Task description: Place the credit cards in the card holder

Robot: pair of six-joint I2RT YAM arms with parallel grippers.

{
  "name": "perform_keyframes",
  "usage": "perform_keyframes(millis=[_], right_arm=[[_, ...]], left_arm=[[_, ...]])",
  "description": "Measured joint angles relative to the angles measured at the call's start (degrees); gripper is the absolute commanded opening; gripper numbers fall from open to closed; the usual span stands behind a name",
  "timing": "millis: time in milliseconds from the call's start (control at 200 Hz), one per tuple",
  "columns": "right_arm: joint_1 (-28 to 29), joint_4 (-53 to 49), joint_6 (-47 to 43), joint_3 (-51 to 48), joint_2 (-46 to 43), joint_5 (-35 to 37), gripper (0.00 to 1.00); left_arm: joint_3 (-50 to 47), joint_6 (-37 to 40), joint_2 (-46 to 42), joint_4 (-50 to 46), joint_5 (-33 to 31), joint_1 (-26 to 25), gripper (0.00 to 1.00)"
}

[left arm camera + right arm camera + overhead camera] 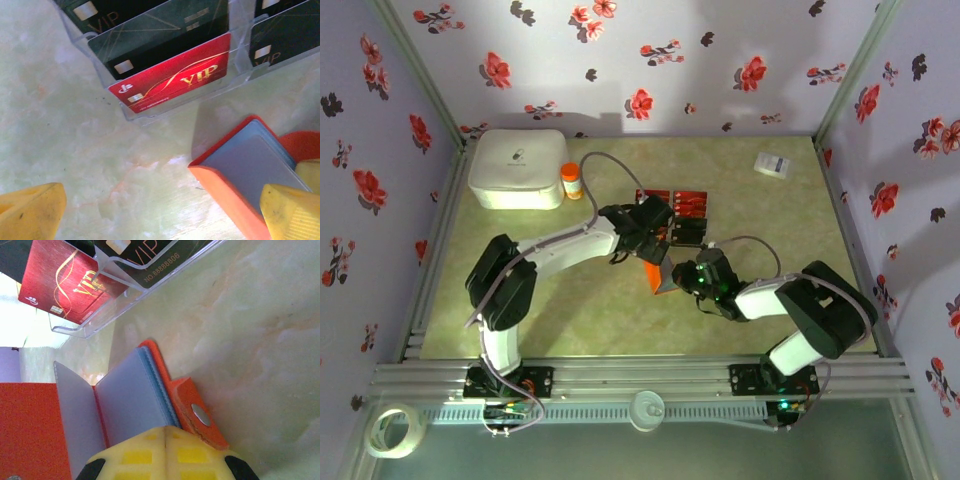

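Several credit cards stand in a clear plastic rack [675, 215] in the middle of the table. In the left wrist view a red card [175, 80] stands in front with black cards [160, 35] behind it. My left gripper [162, 205] hangs open just above the table in front of the rack, with nothing between its fingers. The orange-red card holder [660, 278] lies open beside it, its bluish-grey sleeves [130, 395] fanned out and its snap tab [200, 415] to one side. My right gripper [166, 432] is shut on the card holder's near edge, and a red card [65, 280] shows beyond it.
At the back left are a white box [517, 168] and a small pale bottle with an orange cap [571, 180]. A white slip [773, 164] lies at the back right. Flowered walls close in three sides. A tape roll [395, 430] sits beyond the front rail.
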Motion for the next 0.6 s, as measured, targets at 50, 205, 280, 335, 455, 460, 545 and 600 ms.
perform_keyframes(millis=[50,205,280,335,455,460,545,600], right_arm=[[0.00,0.39,0.00,-0.24,0.00,0.00,0.00],[0.00,1.29,0.46,-0.55,0.22,0.00,0.00],[0.00,1.42,0.68,-0.57,0.26,0.00,0.00],[0.00,1.44,0.85,-0.59,0.26,0.02,0.00],[0.00,2.01,1.03,-0.94,0.26,0.04,0.00],[0.00,2.03,1.03,-0.96,0.26,0.04,0.00],[0.00,2.54,1.09,-1.25,0.28,0.07,0.00],[0.00,2.69,1.09,-1.31,0.31,0.07,0.00]], left_arm=[[-0.85,-0.46,-0.22,0.57,0.50,0.59,1.00],[-2.38,-1.53,-0.79,1.70,1.97,1.55,1.00],[-2.38,-1.92,-0.81,1.95,2.45,1.60,1.00],[-2.36,-1.99,-0.81,1.97,2.89,1.60,1.00],[-1.55,-2.16,-0.81,1.86,3.98,1.60,1.00],[-1.51,-2.16,-0.81,1.84,4.00,1.60,1.00],[-0.26,-2.19,-0.81,1.88,4.63,1.60,1.00],[0.33,-2.23,-0.81,1.99,4.94,1.60,1.00]])
